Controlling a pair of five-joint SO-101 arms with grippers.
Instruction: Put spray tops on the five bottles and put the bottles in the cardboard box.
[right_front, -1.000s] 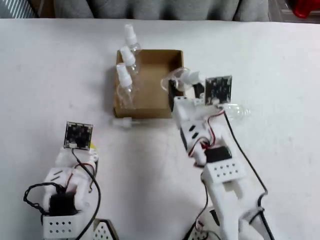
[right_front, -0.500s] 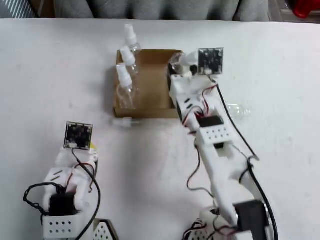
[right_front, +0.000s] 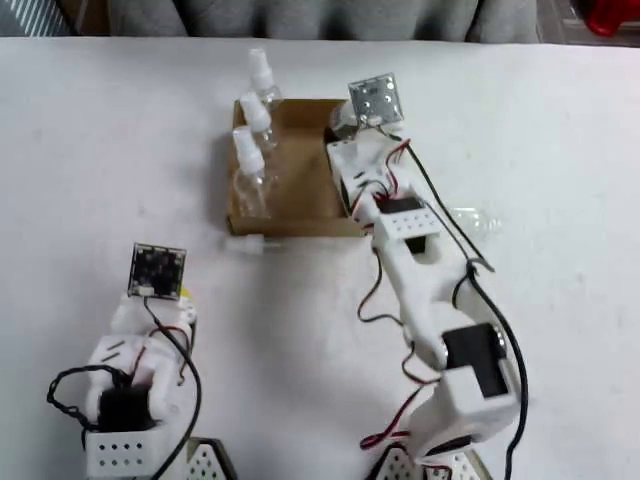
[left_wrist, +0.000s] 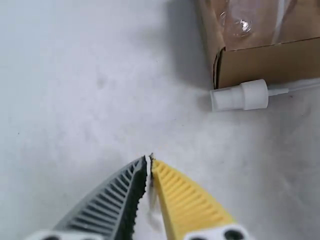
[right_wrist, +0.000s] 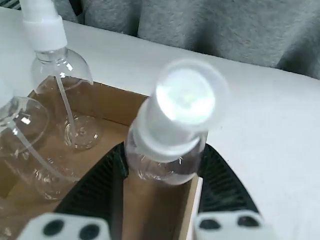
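Over the far right corner of the cardboard box (right_front: 290, 226) my right gripper (right_front: 346, 130) is shut on a clear bottle (right_wrist: 170, 131) that wears a white spray top. It holds the bottle upright, just inside the box wall (right_wrist: 107, 98). Three capped bottles (right_front: 252, 152) stand along the box's left side; two of them (right_wrist: 59, 67) are close by in the right wrist view. A loose spray top (right_front: 245, 243) lies on the table by the box's front left corner (left_wrist: 265, 62). Well short of that spray top (left_wrist: 240, 95), my left gripper (left_wrist: 149, 161) is shut on nothing.
A clear bottle without a top (right_front: 475, 221) lies on its side on the white table to the right of the box. The right arm stretches from the near edge across the middle. Grey cloth hangs behind the table's far edge.
The right arm has carried its bottle from beside the box's right wall toward the far side, to the box's far right corner. The left arm has not moved.
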